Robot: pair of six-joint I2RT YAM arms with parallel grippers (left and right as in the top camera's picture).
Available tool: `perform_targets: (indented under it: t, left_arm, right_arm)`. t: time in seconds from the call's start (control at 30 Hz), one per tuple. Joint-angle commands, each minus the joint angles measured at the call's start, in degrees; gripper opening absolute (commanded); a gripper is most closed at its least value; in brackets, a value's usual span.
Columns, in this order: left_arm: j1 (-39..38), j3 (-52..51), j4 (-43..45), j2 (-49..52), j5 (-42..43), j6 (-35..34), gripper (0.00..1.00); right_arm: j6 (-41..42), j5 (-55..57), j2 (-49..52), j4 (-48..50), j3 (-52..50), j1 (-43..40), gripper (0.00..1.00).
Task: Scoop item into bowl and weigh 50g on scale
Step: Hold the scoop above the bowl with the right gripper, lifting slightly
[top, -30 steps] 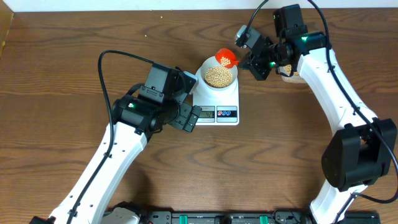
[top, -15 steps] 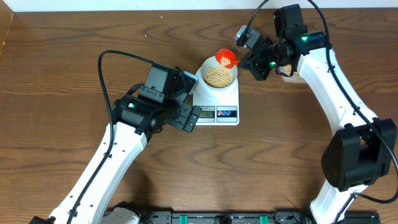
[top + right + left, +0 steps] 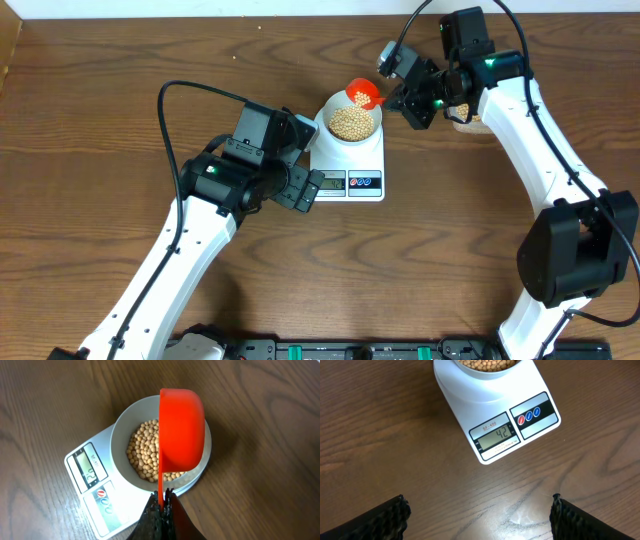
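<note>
Desk (image 3: 100,100): brown wood-grain surface, carrying all items.

Scale (image 3: 348,172): flat white digital kitchen scale with rounded corners, at the centre of the desk. Its grey display and three round buttons sit on the near edge. In the left wrist view the scale (image 3: 470,410) shows 42 on its display.

Bowl (image 3: 325,120): small round white bowl standing on the far part of the scale platform, within its edges. The right wrist view shows the bowl (image 3: 117,435) upright.

Item (image 3: 352,123): small round tan-yellow beans lying in the bowl, below the rim. They also show in the right wrist view (image 3: 142,452) and at the top edge of the left wrist view (image 3: 485,364).

Scoop (image 3: 363,94): orange-red plastic measuring scoop, tilted over the far right rim of the bowl, with a few beans visible in its mouth from overhead. The right wrist view shows the scoop (image 3: 181,430) from behind, above the beans.

Right hand (image 3: 390,97): just right of the scoop, clenched on its thin handle. The fingers meet around the handle in its own view (image 3: 162,505).

Left hand (image 3: 303,160): just left of the scale, released and spread wide, grasping nothing. In its own view (image 3: 479,502) the two dark fingertips stand well apart, with bare desk between them and the scale just beyond.
</note>
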Motion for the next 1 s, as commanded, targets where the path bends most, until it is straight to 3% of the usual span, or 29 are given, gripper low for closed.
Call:
perform_targets:
  t: [0.0, 0.97]
  left_arm:
    - [0.2, -0.2, -0.13, 0.31, -0.52, 0.13, 0.92]
    - [0.2, -0.2, -0.13, 0.31, -0.52, 0.11, 0.92]
  right_arm:
    - [-3.72, -0.39, -0.76, -0.04, 1.01, 0.28, 0.01]
    - [-6.05, -0.44, -0.76, 0.42, 1.01, 0.28, 0.01]
